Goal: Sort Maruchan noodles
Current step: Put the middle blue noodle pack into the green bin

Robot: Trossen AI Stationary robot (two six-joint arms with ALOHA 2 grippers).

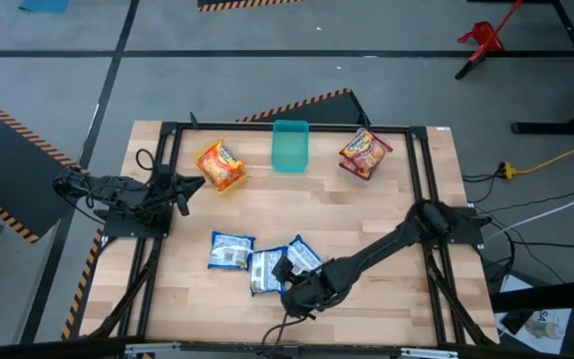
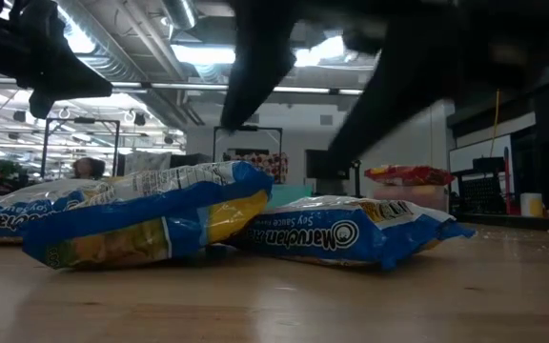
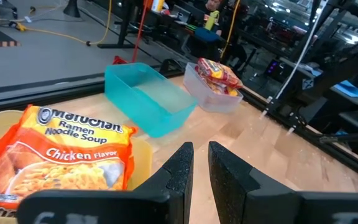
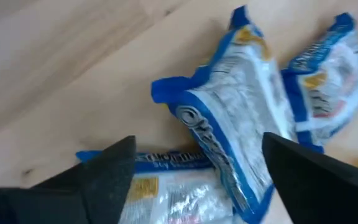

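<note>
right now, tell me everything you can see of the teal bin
The teal bin is a small open-topped rectangular tub of translucent plastic with thin walls, standing upright at the table's far edge. It is empty. It sits between the orange chicken packet in its yellow bin on the left and the red packet in a clear bin on the right. In the left wrist view it seems to abut the clear bin.

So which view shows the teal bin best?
The left wrist view: the teal bin shows whole, open and empty. The high view shows it small from above; the low view shows only a sliver; the right wrist view shows none.
</note>
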